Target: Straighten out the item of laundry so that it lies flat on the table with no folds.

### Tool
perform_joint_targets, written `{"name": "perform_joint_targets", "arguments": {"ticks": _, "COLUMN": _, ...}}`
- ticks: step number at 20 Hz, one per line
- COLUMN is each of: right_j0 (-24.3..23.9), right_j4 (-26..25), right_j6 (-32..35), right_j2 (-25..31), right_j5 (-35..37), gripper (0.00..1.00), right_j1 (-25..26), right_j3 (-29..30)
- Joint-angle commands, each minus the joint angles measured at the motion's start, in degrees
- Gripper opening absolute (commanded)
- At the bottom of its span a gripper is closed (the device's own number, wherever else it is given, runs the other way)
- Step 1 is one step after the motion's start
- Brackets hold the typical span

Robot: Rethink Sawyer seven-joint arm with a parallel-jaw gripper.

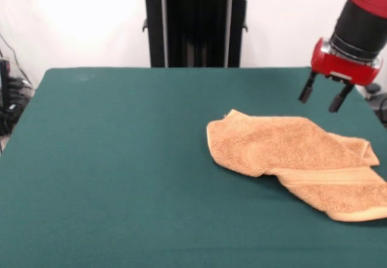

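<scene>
The orange-tan terry towel [299,159] lies on the right side of the dark green table [121,159], crumpled, with one corner folded over and a flat woven band showing near its front right edge. Its right end reaches the picture's right edge. My gripper [322,97] hangs from the red and black arm at the upper right, above and behind the towel's far right part, clear of the cloth. Its two black fingers stand apart, open and empty.
The black robot pedestal [196,23] stands behind the table's far edge at top centre. Cables and equipment [9,98] sit off the table's left side. The green cloth stretches wide to the towel's left.
</scene>
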Motion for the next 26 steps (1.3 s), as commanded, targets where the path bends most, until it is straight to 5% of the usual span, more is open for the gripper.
{"name": "perform_joint_targets", "arguments": {"ticks": 1, "right_j0": 0.18, "right_j4": -2.23, "right_j6": 9.38, "right_j2": 8.51, "right_j5": -4.30, "gripper": 1.00, "right_j1": 4.12, "right_j3": 2.67}}
{"name": "perform_joint_targets", "arguments": {"ticks": 15, "right_j0": 0.81, "right_j4": 0.13, "right_j6": 14.98, "right_j2": 7.86, "right_j5": -3.86, "gripper": 1.00, "right_j1": 11.74, "right_j3": -5.17}}
{"name": "perform_joint_targets", "arguments": {"ticks": 26, "right_j0": 4.12, "right_j4": 0.67, "right_j6": 23.62, "right_j2": 1.72, "right_j5": 9.17, "gripper": 1.00, "right_j1": 15.53, "right_j3": -14.30}}
